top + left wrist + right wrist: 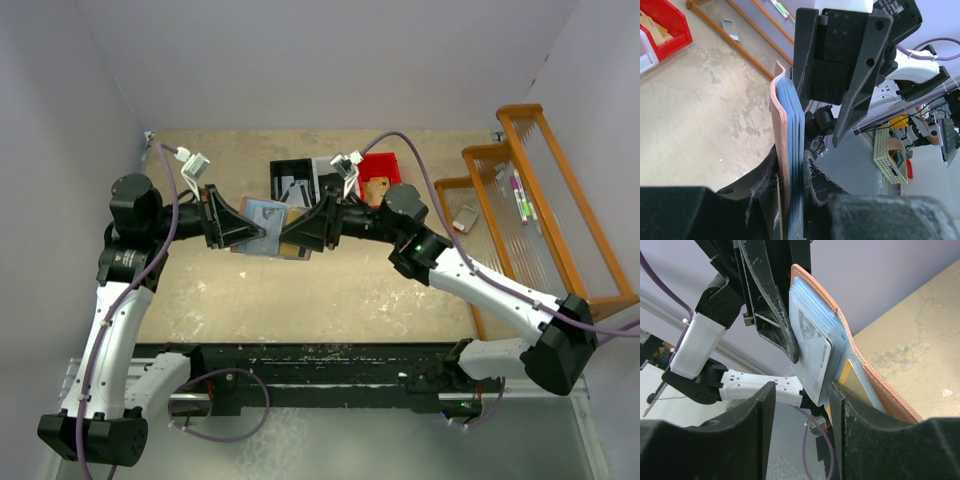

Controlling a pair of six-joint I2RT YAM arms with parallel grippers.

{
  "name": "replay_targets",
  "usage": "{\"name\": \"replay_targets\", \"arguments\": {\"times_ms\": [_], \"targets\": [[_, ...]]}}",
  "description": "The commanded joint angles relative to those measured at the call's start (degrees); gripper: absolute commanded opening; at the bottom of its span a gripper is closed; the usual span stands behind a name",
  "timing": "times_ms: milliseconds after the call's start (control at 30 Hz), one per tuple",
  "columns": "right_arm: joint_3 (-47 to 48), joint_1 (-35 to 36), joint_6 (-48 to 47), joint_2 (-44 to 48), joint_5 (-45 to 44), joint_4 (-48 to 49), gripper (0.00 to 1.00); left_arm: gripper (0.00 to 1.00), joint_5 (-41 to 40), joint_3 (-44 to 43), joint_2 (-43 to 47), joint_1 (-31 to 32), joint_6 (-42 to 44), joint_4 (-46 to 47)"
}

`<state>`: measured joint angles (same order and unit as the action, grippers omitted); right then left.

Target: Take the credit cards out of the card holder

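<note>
The open card holder (812, 300), held above the bench (330, 290) between both arms, carries a grey card (812, 360) protruding from its blue slots; its long axis runs arm to arm. The left end effector (790, 195) clamps it; the right end effector (802, 395) straddles the card, jaws apart.

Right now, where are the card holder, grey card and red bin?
card holder (812, 296): right wrist view, blue slots.
grey card (815, 360): right wrist view, printed face.
red bin (673, 22): left wrist view, side wall.
</note>
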<state>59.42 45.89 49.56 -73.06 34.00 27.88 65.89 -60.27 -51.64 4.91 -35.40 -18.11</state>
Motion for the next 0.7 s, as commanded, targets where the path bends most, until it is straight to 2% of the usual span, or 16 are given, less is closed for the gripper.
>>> {"name": "replay_targets", "arguments": {"times_ms": [0, 300, 433, 667], "targets": [[0.68, 1.07, 0.77, -1.54, -0.51, 3.83, 0.47, 0.05, 4.22, -0.62, 0.51, 0.1, -4.16, 6.15], [0.08, 1.66, 4.77, -3.5, 2.43, 11.25, 0.3, 0.08, 6.04, 0.87, 1.15, 0.1, -6.91, 8.9], [-0.4, 1.65, 7.48, -4.85, 3.45, 16.09, 0.22, 0.13, 6.13, 1.73, 1.63, 0.1, -7.15, 9.32], [-0.45, 1.66, 8.68, -6.04, 3.51, 18.01, 0.0, 0.23, 5.24, 3.3, 2.19, 0.08, -3.6, 5.75]]}}
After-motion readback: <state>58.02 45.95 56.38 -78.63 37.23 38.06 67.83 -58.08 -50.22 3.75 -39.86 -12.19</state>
